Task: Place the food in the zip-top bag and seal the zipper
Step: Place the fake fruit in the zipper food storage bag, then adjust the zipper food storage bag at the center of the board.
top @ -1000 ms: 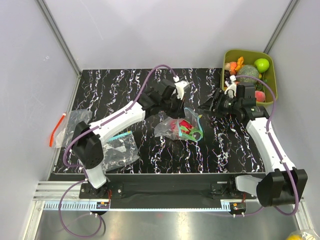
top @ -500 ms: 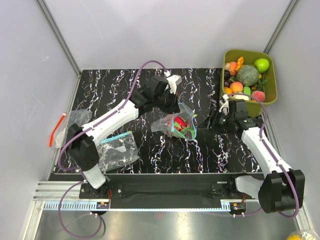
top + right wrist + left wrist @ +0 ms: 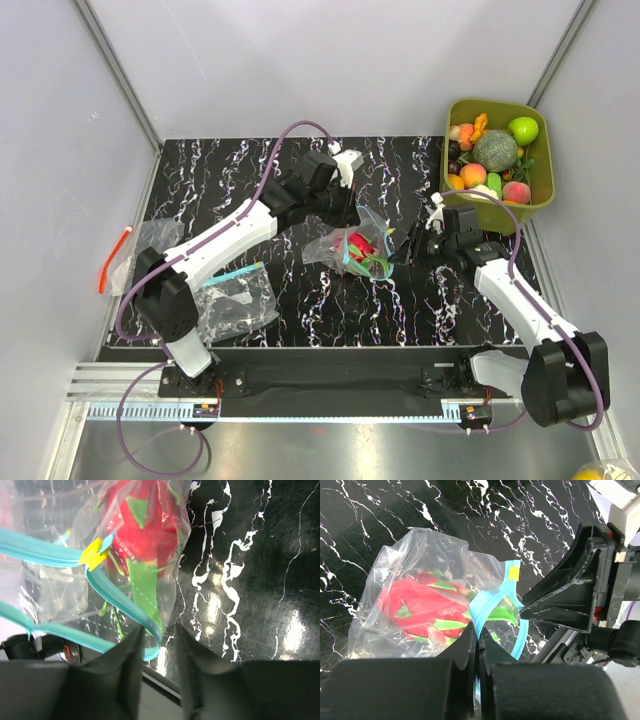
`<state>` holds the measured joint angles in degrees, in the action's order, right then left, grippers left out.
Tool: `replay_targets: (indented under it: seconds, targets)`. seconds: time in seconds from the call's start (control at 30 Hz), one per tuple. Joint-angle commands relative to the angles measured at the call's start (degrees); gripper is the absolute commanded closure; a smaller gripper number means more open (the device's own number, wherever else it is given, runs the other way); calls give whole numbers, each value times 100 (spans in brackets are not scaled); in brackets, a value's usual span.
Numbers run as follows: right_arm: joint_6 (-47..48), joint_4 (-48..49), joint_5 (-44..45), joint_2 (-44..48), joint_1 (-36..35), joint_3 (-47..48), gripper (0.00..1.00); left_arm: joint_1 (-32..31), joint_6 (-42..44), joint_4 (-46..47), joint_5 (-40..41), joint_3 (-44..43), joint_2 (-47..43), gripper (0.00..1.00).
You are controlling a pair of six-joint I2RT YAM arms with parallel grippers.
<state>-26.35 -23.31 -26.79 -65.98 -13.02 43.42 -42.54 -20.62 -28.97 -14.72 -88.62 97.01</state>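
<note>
The zip-top bag (image 3: 345, 248) lies mid-table with red and green food (image 3: 362, 246) inside it. My left gripper (image 3: 350, 215) is shut on the blue-green zipper (image 3: 492, 607), pinching the strip at its fingertips (image 3: 477, 636), and the mouth gapes in a loop. The food (image 3: 422, 605) shows through the clear plastic. My right gripper (image 3: 405, 245) is at the bag's right end. In the right wrist view its jaws (image 3: 160, 640) stand apart around the zipper's (image 3: 117, 600) curved end, which rests against one finger (image 3: 131, 652). A yellow tab (image 3: 95, 552) sits on the strip.
An olive-green tub (image 3: 495, 103) holding several toy fruits stands at the back right. A second clear bag (image 3: 238, 300) lies at the front left. A bag with an orange-red strip (image 3: 112, 262) lies at the table's left edge.
My right gripper has moved down beside the bag's mouth, and its jaws have narrowed. The left gripper has pulled back slightly, still gripping the zipper.
</note>
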Motion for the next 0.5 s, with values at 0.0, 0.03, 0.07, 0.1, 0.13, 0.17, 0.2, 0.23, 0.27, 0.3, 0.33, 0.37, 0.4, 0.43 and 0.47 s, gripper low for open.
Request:
replay_targets:
  seconds: [0.0, 0.03, 0.07, 0.1, 0.13, 0.17, 0.2, 0.23, 0.27, 0.3, 0.33, 0.37, 0.4, 0.43, 0.47]
  targets:
    - [16, 362, 218, -161, -96, -18, 66, 36, -56, 225, 110, -76, -253, 100]
    - [7, 380, 218, -240, -113, -9, 69, 44, -47, 217, 136, -77, -244, 100]
    - [7, 380, 218, -275, -166, 9, 74, 44, -47, 173, 154, -94, -244, 100]
    - [16, 345, 218, -310, -192, 96, 81, 62, -30, 155, 162, -112, -244, 100]
    - [94, 249, 252, -354, -219, 201, 100, 62, -30, 120, 223, -164, -244, 100]
    - [164, 83, 296, -372, -210, 341, 100, 79, -12, 24, 250, -191, -253, 100]
    - [226, -258, 401, -381, -219, 691, 100, 71, 23, -29, 294, -217, -262, 100]
    - [322, -436, 437, -346, -210, 912, 100, 71, 49, -82, 381, -278, -253, 100]
    - [349, -725, 420, -311, -219, 1140, 100, 71, 76, -213, 426, -314, -253, 100]
    - [341, -832, 368, -293, -219, 1621, 100, 80, 128, -275, 478, -349, -253, 100]
    - [315, -929, 306, -258, -228, 1878, 100, 71, 129, -337, 609, -375, -244, 100]
    - [280, -1078, 210, -267, -280, 2150, 100, 71, 120, -407, 689, -393, -262, 100]
    - [236, -1114, 157, -275, -298, 2667, 100, 80, 68, -416, 742, -384, -270, 100]
    - [209, -1149, 113, -354, -333, 2907, 100, 80, 41, -425, 786, -375, -279, 100]
    - [183, -1167, 16, -389, -359, 3127, 100, 71, 15, -434, 787, -358, -288, 100]
